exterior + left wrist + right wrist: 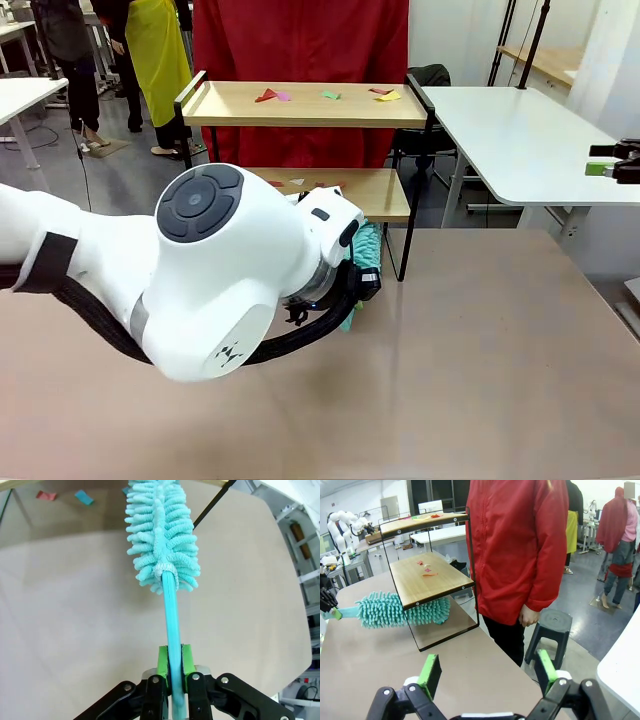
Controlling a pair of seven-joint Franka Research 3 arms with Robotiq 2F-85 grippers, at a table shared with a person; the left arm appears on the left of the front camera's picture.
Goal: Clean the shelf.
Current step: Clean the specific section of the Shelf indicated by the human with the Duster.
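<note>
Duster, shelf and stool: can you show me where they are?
The duster (162, 535), left wrist view, on its fluffy teal head.
The shelf (230, 105), front view, on its bare top board.
The stool (551, 621), right wrist view, on its dark seat.

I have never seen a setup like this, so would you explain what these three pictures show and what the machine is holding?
These are two white robot arms at a brown table. The front picture looks across it at a person in a red jacket; the big white shape is the left arm. The other two pictures come from cameras on the wrists, looking along each arm's jaws. The left jaws are shut on the handle of a teal duster. The right jaws stand open, holding nothing. On the table stands a two-tier shelf, with coloured paper scraps on its boards.
</note>
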